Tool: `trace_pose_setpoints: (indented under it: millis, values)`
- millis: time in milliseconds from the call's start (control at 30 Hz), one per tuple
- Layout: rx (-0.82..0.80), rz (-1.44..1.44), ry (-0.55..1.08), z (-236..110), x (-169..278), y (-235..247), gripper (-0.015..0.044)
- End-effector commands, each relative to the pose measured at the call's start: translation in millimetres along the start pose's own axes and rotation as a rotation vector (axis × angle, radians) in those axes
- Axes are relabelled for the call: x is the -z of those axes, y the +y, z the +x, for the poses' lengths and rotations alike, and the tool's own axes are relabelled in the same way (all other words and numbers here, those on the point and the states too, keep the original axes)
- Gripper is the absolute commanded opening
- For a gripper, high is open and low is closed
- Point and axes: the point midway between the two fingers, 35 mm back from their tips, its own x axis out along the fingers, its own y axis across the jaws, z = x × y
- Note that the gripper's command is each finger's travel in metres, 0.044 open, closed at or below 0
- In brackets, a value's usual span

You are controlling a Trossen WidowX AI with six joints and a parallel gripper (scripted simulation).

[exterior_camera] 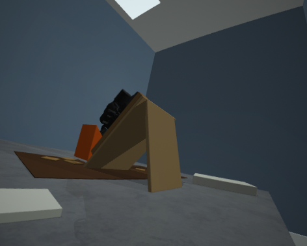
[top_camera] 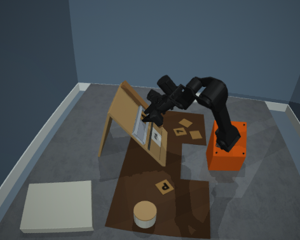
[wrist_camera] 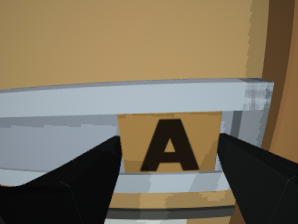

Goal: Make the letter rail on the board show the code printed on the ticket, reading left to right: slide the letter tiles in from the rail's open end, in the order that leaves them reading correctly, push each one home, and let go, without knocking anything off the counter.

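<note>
The sloped board carries a pale metal rail. A wooden tile with a black A lies upright in the channel near the rail's right end in the wrist view; bare channel shows on both sides. My gripper is at the rail's far part, shut on the A tile, a fingertip at each side edge. The ticket is below the rail, its print unreadable. A P tile lies on the brown mat. Another marked tile and two unmarked-looking tiles lie beyond the board.
The brown mat lies under the board's front. A round container with a wooden lid stands near the P tile. A pale slab lies at the near left. The arm's orange base stands right of the board in the top view.
</note>
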Motion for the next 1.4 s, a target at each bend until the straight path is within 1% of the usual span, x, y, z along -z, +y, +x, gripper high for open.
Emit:
trace_pose_setpoints:
  millis: [0,200,1367]
  values:
    - [-0.002,-0.002,-0.007,-6,-3,0,0.0295]
    - [-0.002,-0.002,-0.006,-15,-4,1,0.0295]
    - [0.000,-0.002,-0.006,-32,0,-6,0.0295]
